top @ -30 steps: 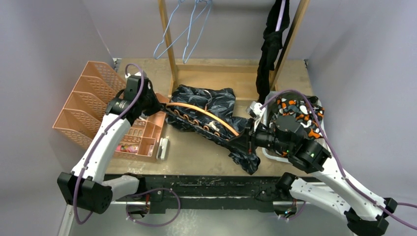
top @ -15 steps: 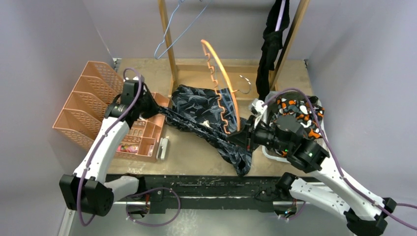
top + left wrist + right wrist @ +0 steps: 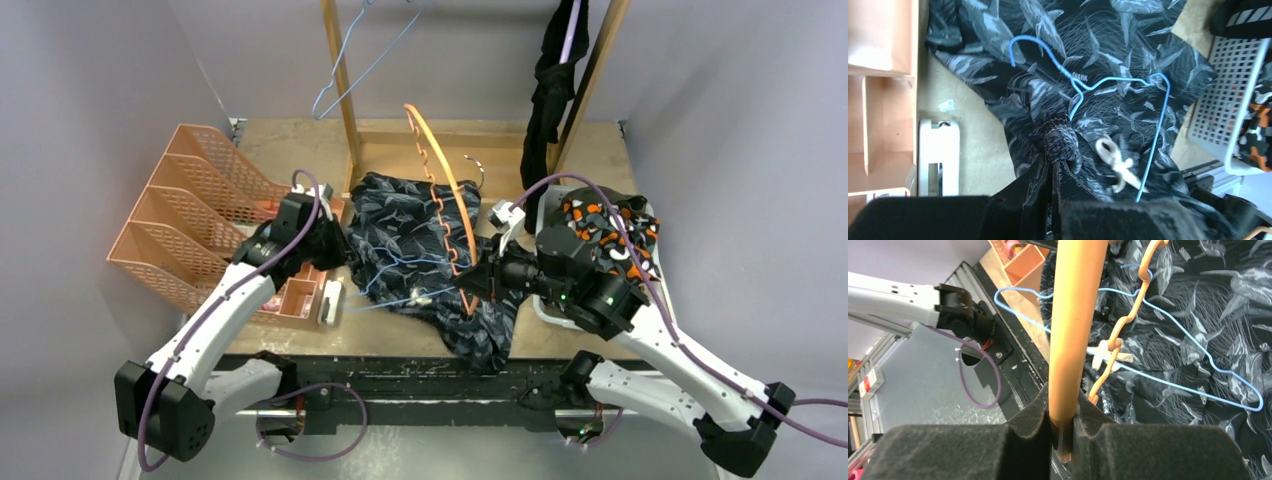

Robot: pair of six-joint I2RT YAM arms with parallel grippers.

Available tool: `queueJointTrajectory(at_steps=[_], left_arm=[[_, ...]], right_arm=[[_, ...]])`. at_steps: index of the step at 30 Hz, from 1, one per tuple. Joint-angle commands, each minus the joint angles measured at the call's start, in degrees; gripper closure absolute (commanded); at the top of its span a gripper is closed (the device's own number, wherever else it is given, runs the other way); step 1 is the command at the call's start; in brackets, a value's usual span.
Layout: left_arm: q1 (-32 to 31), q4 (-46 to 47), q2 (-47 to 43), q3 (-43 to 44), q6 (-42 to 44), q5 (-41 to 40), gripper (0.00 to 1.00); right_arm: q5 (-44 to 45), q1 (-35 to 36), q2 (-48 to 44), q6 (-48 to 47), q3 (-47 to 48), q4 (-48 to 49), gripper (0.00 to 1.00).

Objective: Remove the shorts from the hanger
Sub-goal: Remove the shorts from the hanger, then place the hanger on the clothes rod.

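Left gripper (image 3: 1054,170) pinching dark grey-blue shark-print fabric shorts (image 3: 405,235), bunched at middle of worktop (image 3: 290,150) near front edge. Right gripper (image 3: 1064,432) clamped on orange notched plastic hanger (image 3: 445,185) arching over shorts

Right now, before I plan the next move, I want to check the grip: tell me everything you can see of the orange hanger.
The orange hanger looks like smooth plastic: a thick curved top bar, a thin notched lower bar and a small grey metal hook. It stands on end, leaning over the table. The right gripper is shut on one tip of the thick bar. Its lower part crosses above the dark grey-blue shorts; whether it touches them cannot be told.
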Motion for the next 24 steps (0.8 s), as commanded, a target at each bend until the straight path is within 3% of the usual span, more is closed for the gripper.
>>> queueJointTrajectory(at_steps=[1, 10, 17, 24], left_arm=[[-1.87, -2.21, -3.5, -2.7, -0.16, -7.92, 0.96], [-1.87, -11.69, -12.41, -1.94, -1.4, -17.64, 0.51], [-1.87, -12.2, -12.07, 3.87, -0.42, -16.84, 0.5], [-2.12, 4.9, -13.0, 0.88, -6.02, 0.83, 0.5]], right_arm=[[1.88, 0.13, 2.69, 0.38, 2.76, 1.55, 1.0], [0.23, 0.13, 8.6, -1.13, 1.63, 3.67, 1.0], [0.7, 0.13, 10.84, 1.49, 1.76, 4.47, 1.0], [6.25, 0.13, 11.16, 10.33, 4.78, 5.22, 1.0]])
